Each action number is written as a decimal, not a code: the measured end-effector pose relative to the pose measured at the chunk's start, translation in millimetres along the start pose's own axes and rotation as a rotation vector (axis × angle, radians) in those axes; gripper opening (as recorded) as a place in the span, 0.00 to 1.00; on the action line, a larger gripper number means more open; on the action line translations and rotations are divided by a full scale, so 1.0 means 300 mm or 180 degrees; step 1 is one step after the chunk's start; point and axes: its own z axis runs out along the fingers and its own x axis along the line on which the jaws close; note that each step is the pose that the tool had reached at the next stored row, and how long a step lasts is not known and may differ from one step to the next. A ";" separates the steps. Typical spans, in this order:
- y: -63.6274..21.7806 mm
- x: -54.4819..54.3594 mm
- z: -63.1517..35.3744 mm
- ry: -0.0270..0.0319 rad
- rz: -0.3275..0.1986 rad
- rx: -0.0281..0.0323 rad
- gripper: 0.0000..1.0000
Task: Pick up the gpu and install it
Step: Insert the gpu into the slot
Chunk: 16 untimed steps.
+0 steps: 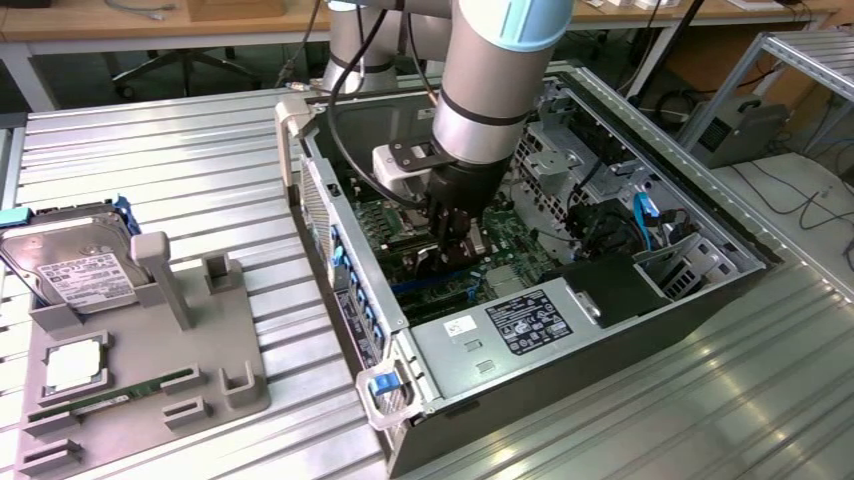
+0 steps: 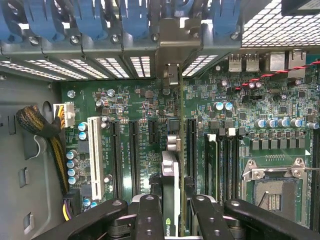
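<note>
Closest to me, the grey tray (image 1: 220,370) with the hard drive (image 1: 74,265) and memory stick (image 1: 114,392) lay well apart from the gripper (image 1: 455,252). The gripper hung inside the open computer case (image 1: 694,290), over the motherboard (image 1: 514,235). From the wrist, its fingers (image 2: 149,215) were clamped on the gpu (image 2: 170,170), held edge-on between them, just over the black slots (image 2: 134,150); whether it touched one, I couldn't tell.

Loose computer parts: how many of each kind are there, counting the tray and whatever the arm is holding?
hard drive: 1
memory stick: 1
square silver chip: 1
gpu, held in the gripper: 1
Total: 4
</note>
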 end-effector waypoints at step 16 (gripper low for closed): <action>0.000 0.000 0.003 -0.0001 -0.0049 -0.0001 0.27</action>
